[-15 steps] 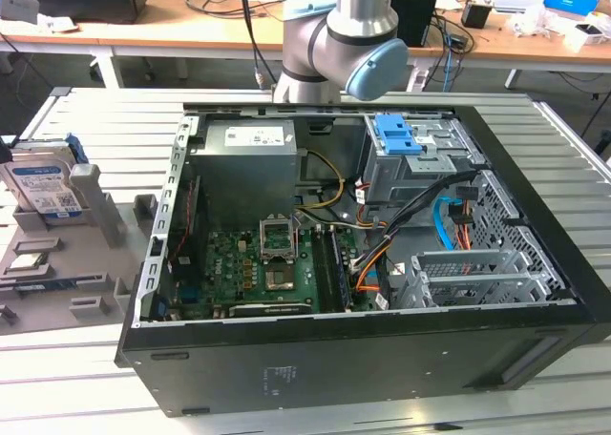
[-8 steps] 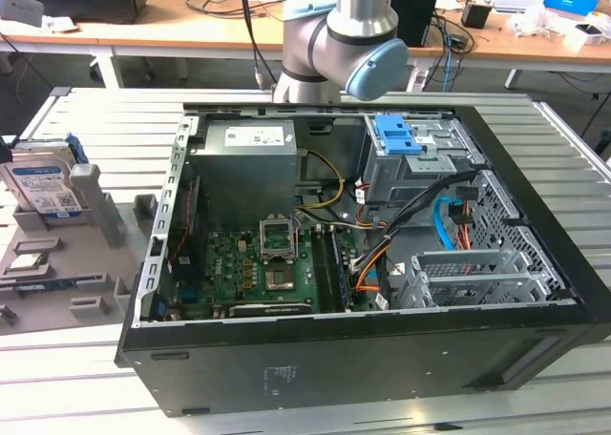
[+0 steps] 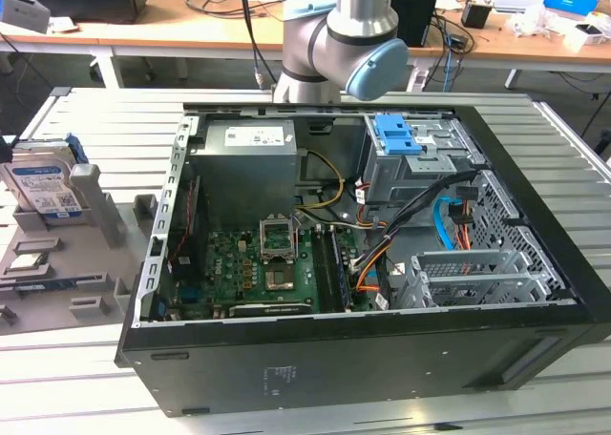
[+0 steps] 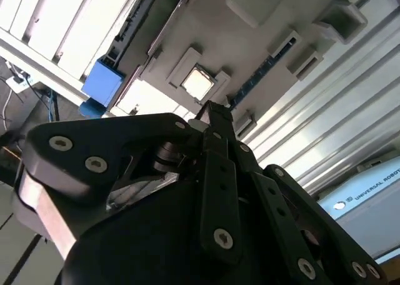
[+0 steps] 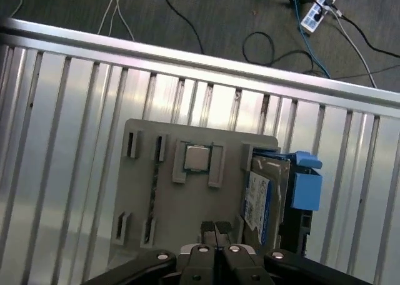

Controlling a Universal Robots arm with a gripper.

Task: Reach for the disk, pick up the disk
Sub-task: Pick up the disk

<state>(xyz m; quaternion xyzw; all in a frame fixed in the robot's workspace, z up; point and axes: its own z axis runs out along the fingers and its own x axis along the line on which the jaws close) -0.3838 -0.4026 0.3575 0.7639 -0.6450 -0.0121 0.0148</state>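
Gripper [image 5: 214, 226] is hovering over the grey fixture plate [image 5: 187, 204], fingers clenched together, gripping nothing. Disk [image 5: 257, 200] is standing on edge in a slot at the plate's edge, near the chip [image 5: 197, 158]. That's probably leaving both flat faces free for a pinch.

The arm [image 3: 339, 34] is bending at a blue-capped joint. The gripper [image 5: 214, 226] is pointing downward, its black fingers [image 5: 207, 228] pressing together at the tips.
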